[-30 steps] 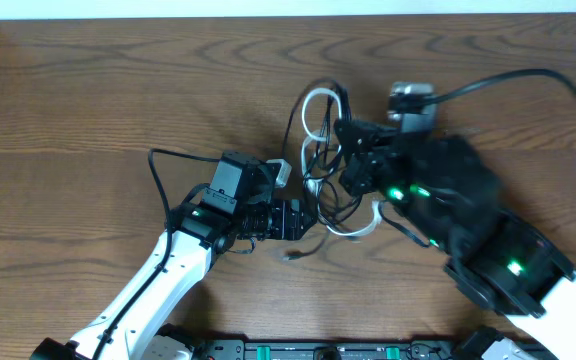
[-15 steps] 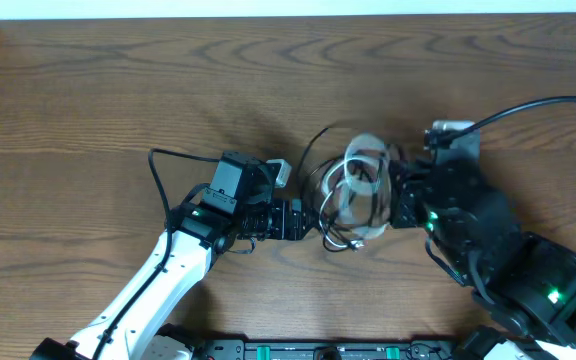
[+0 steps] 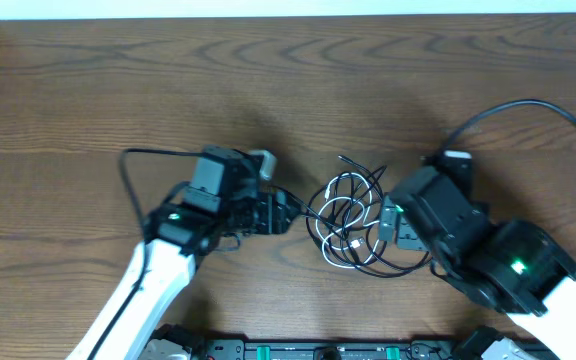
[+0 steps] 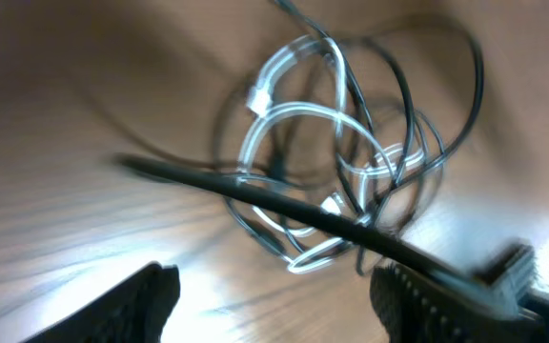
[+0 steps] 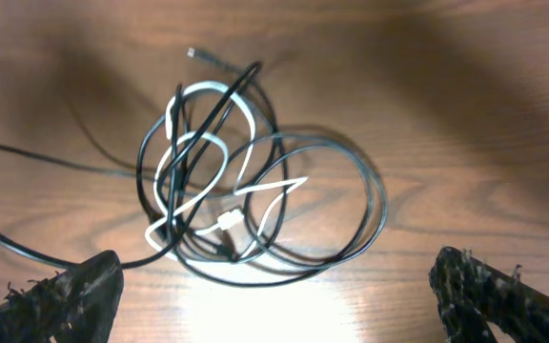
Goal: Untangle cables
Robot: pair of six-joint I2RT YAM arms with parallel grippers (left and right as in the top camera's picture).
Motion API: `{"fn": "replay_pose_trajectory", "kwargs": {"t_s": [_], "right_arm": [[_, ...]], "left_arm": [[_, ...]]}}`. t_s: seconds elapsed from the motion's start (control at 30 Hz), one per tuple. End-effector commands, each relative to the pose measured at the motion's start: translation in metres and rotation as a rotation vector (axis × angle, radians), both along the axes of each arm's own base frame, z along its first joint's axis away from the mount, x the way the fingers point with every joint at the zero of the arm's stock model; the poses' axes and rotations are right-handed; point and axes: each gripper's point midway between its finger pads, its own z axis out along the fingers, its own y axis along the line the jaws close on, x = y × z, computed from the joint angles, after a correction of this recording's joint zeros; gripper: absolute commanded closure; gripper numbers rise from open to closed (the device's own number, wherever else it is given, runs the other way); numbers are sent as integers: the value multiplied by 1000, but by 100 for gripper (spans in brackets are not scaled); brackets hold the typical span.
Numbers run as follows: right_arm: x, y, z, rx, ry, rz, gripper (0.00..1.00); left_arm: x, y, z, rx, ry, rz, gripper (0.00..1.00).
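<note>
Cables (image 3: pixel 351 228) lay between left gripper (image 3: pixel 288 212) and right gripper (image 3: pixel 384 226), both spread, a black cable caught on the left one; table (image 3: pixel 268 90) wide beyond; left-wrist view blurred.

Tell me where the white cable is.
Overhead, the white cable lies mid-table, woven into the black cables, between the left gripper and the right gripper.

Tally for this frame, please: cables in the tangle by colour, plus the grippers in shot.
White cable: 1
Black cables: at least 2; too tangled for an exact count
Grippers: 2, the left gripper and the right gripper
Total: at least 5
</note>
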Motion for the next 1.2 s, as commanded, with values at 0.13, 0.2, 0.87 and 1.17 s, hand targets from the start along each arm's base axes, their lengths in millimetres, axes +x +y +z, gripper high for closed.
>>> {"fn": "replay_pose_trajectory", "kwargs": {"t_s": [0.13, 0.2, 0.87, 1.17], "right_arm": [[8, 24, -57, -53, 219, -74, 1], [16, 21, -75, -66, 231, -259, 1], [37, 77, -205, 12, 393, -623, 40], [47, 79, -202, -22, 371, -472, 99]], "left_arm": [[11, 111, 57, 446, -236, 378, 30], [3, 118, 56, 472, -221, 385, 30], [-16, 115, 42, 473, -128, 331, 30], [-16, 115, 42, 473, -128, 331, 30]]}}
